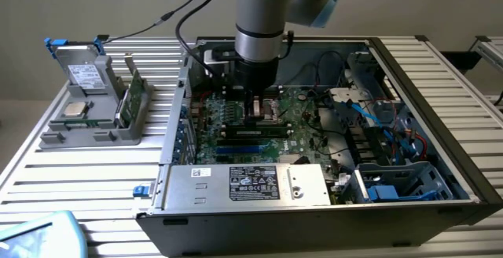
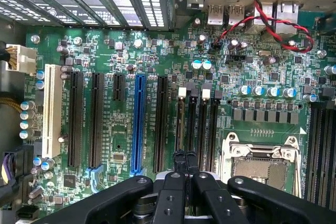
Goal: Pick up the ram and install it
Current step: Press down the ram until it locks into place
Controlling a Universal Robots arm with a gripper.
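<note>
Your claw [image 1: 256, 112] was shut tight, its two fingers pressed together with no gap, and I could see nothing held between them. It hung low inside the open computer case [image 1: 440, 93], just over the green motherboard [image 2: 121, 145].

The ram [image 1: 255, 132] lay right under the claw in the exterior view. It was a long thin stick lying along the black ram slots [image 2: 202, 129], not over in the grey tray [image 1: 86, 134] on the tabletop [image 1: 79, 169]. So the pick-up looked done to me. I think you were at the push-in step, with the closed fingertips [image 2: 185, 161] used to press the stick down.

For that push to count, the ram had to go straight down, flat at both ends, until the clips snapped shut.

Some things were hard to see. The arm hid the spot where claw and ram met, so I could not tell if they were touching. The claw's own body covered the near ends of the slots. The clips were too small to make out.
</note>
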